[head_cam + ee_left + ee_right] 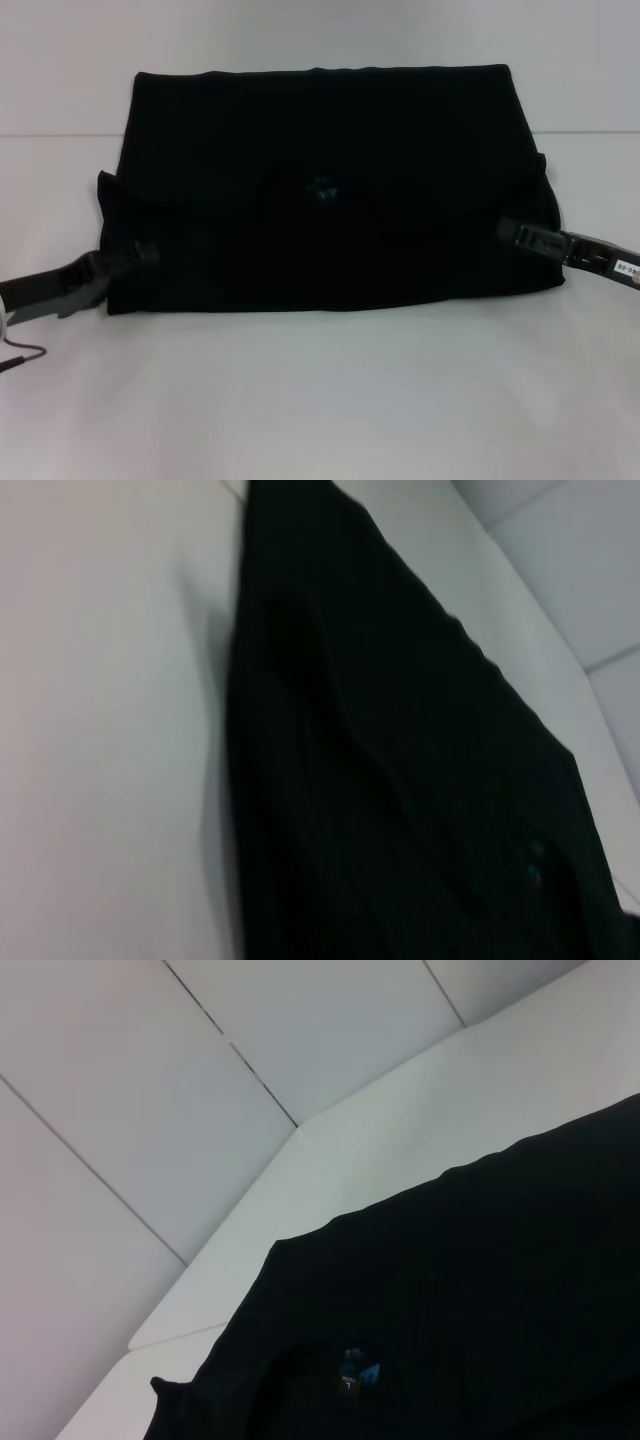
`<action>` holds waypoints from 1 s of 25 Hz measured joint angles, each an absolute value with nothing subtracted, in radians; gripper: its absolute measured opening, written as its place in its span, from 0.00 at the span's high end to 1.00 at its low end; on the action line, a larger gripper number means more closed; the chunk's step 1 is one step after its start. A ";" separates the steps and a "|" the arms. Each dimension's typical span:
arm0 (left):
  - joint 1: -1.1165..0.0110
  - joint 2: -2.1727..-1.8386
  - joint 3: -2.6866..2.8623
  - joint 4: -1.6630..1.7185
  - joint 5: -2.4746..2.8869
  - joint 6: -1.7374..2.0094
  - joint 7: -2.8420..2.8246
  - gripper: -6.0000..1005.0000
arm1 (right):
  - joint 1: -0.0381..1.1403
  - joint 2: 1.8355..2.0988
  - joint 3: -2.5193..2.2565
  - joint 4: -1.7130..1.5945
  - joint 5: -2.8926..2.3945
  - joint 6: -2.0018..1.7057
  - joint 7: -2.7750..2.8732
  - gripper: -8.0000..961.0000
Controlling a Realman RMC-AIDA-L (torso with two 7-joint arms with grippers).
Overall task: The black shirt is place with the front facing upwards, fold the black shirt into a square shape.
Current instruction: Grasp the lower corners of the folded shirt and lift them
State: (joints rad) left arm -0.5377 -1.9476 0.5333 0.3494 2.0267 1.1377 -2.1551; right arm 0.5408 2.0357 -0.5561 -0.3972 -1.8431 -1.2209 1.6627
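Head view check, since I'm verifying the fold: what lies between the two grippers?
Only the black shirt, spanning from the left gripper to the right gripper, with its blue neck label about midway; the head view shows this.

Black shirt (330, 190), partly folded
Lies flat as a wide rectangle on the white surface (small blue label mid-cloth).
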 joint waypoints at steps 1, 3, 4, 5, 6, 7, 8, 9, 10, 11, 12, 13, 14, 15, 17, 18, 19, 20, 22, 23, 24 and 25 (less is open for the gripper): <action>-0.537 -1.947 0.537 0.350 2.030 1.147 -2.157 0.04 | 0.539 2.035 -0.555 -0.397 -1.843 -1.221 1.663 0.16; -0.538 -1.946 0.544 0.360 2.054 1.170 -2.175 0.04 | 0.538 2.033 -0.554 -0.397 -1.844 -1.223 1.663 0.16; -0.539 -1.946 0.545 0.362 2.058 1.173 -2.178 0.04 | 0.537 2.032 -0.554 -0.397 -1.844 -1.223 1.663 0.16; -0.545 -1.944 0.550 0.370 2.084 1.174 -2.203 0.04 | 0.536 2.032 -0.554 -0.397 -1.844 -1.223 1.663 0.16; -0.545 -1.944 0.550 0.370 2.084 1.174 -2.203 0.04 | 0.534 2.031 -0.554 -0.399 -1.844 -1.223 1.663 0.16; -0.549 -1.944 0.552 0.373 2.102 1.172 -2.214 0.04 | 0.533 2.031 -0.555 -0.402 -1.844 -1.223 1.663 0.16; -0.554 -1.943 0.553 0.374 2.120 1.169 -2.219 0.04 | 0.532 2.030 -0.556 -0.405 -1.844 -1.224 1.663 0.16; -0.558 -1.942 0.553 0.375 2.133 1.168 -2.222 0.04 | 0.531 2.025 -0.558 -0.410 -1.844 -1.225 1.666 0.16; -0.562 -1.942 0.555 0.378 2.145 1.169 -2.226 0.04 | 0.530 2.017 -0.562 -0.411 -1.847 -1.227 1.672 0.16; -0.565 -1.942 0.557 0.381 2.153 1.170 -2.230 0.09 | 0.529 2.007 -0.564 -0.414 -1.852 -1.227 1.683 0.16; -0.567 -1.942 0.559 0.383 2.159 1.173 -2.233 0.14 | 0.530 1.994 -0.567 -0.416 -1.865 -1.229 1.704 0.16; -0.568 -1.941 0.561 0.384 2.162 1.177 -2.235 0.19 | 0.532 1.975 -0.568 -0.423 -1.886 -1.230 1.740 0.16; -0.569 -1.939 0.561 0.385 2.164 1.178 -2.236 0.24 | 0.536 1.952 -0.569 -0.433 -1.913 -1.231 1.786 0.16; -0.570 -1.935 0.561 0.385 2.165 1.183 -2.239 0.29 | 0.551 1.911 -0.569 -0.461 -1.981 -1.239 1.905 0.16; -0.571 -1.934 0.561 0.386 2.165 1.186 -2.241 0.39 | 0.562 1.890 -0.571 -0.480 -2.026 -1.246 1.968 0.16; -0.571 -1.934 0.561 0.387 2.165 1.189 -2.242 0.43 | 0.575 1.873 -0.571 -0.502 -2.072 -1.252 2.026 0.16; -0.572 -1.933 0.561 0.389 2.165 1.192 -2.242 0.45 | 0.588 1.860 -0.572 -0.524 -2.122 -1.257 2.085 0.16; -0.572 -1.933 0.562 0.390 2.165 1.193 -2.243 0.47 | 0.603 1.852 -0.573 -0.545 -2.174 -1.260 2.140 0.16; -0.572 -1.933 0.562 0.392 2.166 1.198 -2.243 0.51 | 0.635 1.845 -0.576 -0.578 -2.269 -1.261 2.226 0.16; -0.573 -1.933 0.562 0.392 2.166 1.201 -2.243 0.53 | 0.654 1.845 -0.578 -0.585 -2.316 -1.263 2.254 0.16; -0.573 -1.933 0.561 0.392 2.166 1.201 -2.243 0.55 | 0.673 1.846 -0.579 -0.590 -2.358 -1.263 2.278 0.16; -0.574 -1.933 0.561 0.392 2.166 1.202 -2.243 0.57 | 0.689 1.848 -0.580 -0.591 -2.392 -1.264 2.292 0.16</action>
State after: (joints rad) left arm -0.5735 -1.9328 0.5612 0.3918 2.1660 1.2019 -2.2435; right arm 0.6891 1.8485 -0.5799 -0.5908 -2.3920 -1.2644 2.2916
